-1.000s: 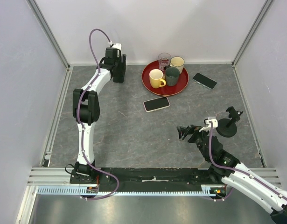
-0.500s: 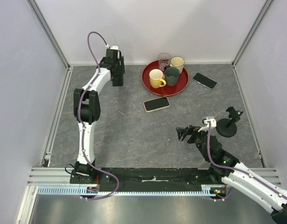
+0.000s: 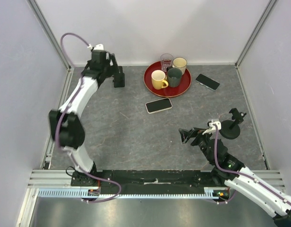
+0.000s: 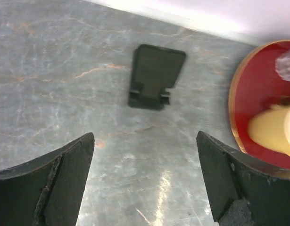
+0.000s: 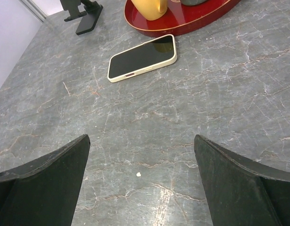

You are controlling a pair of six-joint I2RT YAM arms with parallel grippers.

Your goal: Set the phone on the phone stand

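A black phone stand stands on the grey table at the back left, just left of the red tray; the left wrist view shows the stand ahead of the fingers. My left gripper is open, above and a little in front of the stand, with only bare table between its fingers. A cream-cased phone lies flat, screen up, near the table's middle, below the tray. My right gripper is open and empty, low over the table, pointing towards that phone from the near right.
The red tray carries a yellow mug, a dark mug, a cream cup and a glass. A dark phone lies right of the tray. A black round-based holder stands by the right arm.
My left gripper has opened, let go of the phone stand and drawn back to the left, its arm swinging outward. The stand stays put. The right arm has barely moved.
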